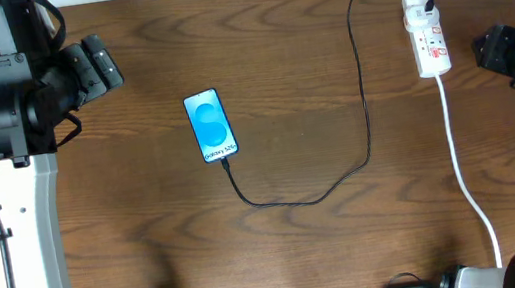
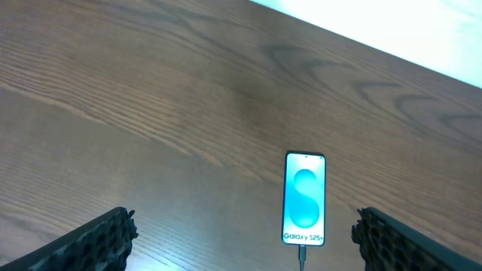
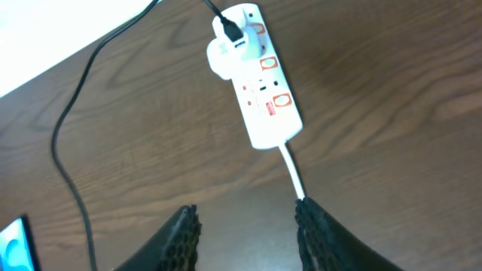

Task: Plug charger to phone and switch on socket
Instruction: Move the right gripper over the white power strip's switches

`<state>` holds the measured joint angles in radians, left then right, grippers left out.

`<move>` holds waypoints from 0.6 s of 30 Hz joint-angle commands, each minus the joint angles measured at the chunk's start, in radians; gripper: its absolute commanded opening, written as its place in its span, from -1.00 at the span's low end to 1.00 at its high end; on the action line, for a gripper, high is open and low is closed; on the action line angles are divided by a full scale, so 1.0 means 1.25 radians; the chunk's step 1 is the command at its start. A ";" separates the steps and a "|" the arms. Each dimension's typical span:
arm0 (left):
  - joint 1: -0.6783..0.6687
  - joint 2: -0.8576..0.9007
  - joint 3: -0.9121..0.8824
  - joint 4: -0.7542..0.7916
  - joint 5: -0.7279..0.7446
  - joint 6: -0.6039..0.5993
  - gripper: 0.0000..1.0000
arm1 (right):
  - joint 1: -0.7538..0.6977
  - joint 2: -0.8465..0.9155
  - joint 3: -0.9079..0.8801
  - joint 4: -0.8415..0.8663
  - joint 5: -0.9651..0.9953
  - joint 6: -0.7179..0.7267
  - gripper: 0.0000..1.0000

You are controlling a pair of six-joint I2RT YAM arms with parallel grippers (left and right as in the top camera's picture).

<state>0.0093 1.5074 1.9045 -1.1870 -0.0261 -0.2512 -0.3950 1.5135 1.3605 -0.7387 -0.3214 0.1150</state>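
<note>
Phone (image 1: 210, 124): centre of the table (image 1: 129, 233), screen up, charger (image 1: 363, 99) tip seemingly seated.
Charger: runs right into the socket (image 1: 427, 37).
My left pincer (image 2: 242, 226): wide, empty, its job apparently done.
My right pincer (image 3: 246, 214): narrower, empty, near the socket, likely to switch it on.

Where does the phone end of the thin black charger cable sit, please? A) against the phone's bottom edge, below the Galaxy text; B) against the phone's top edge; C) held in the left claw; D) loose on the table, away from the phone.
A: the charger runs up to the bottom edge of the phone, just under the Galaxy text.
</note>
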 commanded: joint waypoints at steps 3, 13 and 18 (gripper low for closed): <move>0.001 -0.004 0.013 -0.002 -0.007 0.002 0.91 | -0.004 0.052 0.016 0.045 -0.002 0.000 -0.33; 0.001 -0.004 0.013 -0.002 -0.007 0.002 0.93 | -0.004 0.121 0.016 0.104 0.052 0.000 0.49; 0.001 -0.004 0.013 -0.002 -0.007 0.002 0.93 | -0.005 0.143 0.016 0.116 0.069 0.001 0.98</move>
<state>0.0097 1.5074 1.9045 -1.1866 -0.0265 -0.2512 -0.3954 1.6741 1.3605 -0.6010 -0.2638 0.1234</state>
